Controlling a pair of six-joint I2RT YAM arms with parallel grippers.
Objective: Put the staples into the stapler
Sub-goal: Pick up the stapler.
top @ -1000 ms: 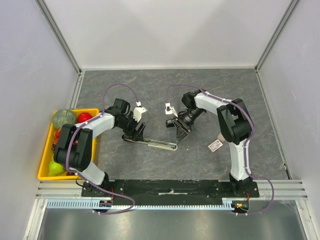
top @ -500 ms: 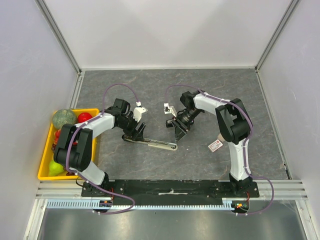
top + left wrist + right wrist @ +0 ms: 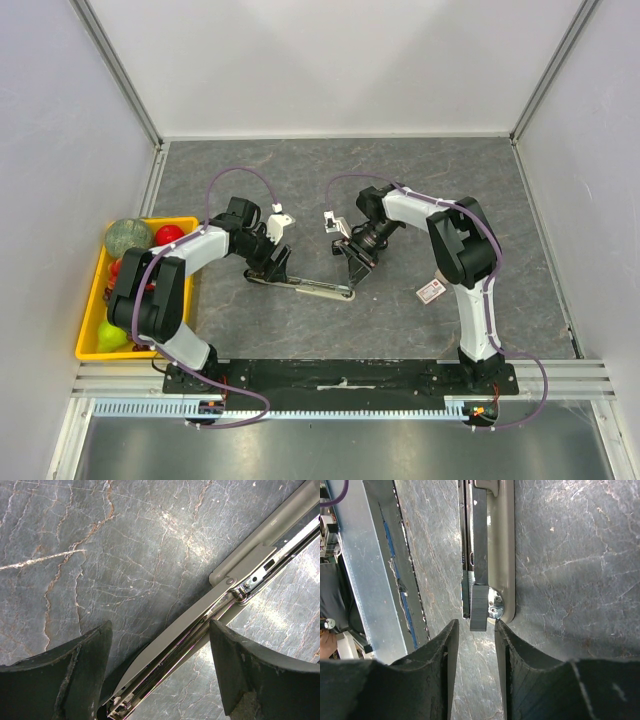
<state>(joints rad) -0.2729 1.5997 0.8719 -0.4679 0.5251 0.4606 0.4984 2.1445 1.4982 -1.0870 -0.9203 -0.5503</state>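
Two-armed, probably against sliding: straddling the opened grey metal stapler (image 3: 300,285) with the left gripper (image 3: 160,630) spread wide, aligning a dark grey staple strip (image 3: 479,607) with its channel between barely parted right gripper (image 3: 476,625) fingers, pinch unclear, white-and-red staple box (image 3: 431,291) lying well aside.

top external: high overhead, whole table (image 3: 470,180)
left wrist: close above stapler (image 3: 200,615)
right wrist: close at stapler tip, shared

Nothing legible shows. The staples box (image 3: 431,291), on the surface (image 3: 300,180) right of the right arm's jaws, carries red-pink print too small to read.
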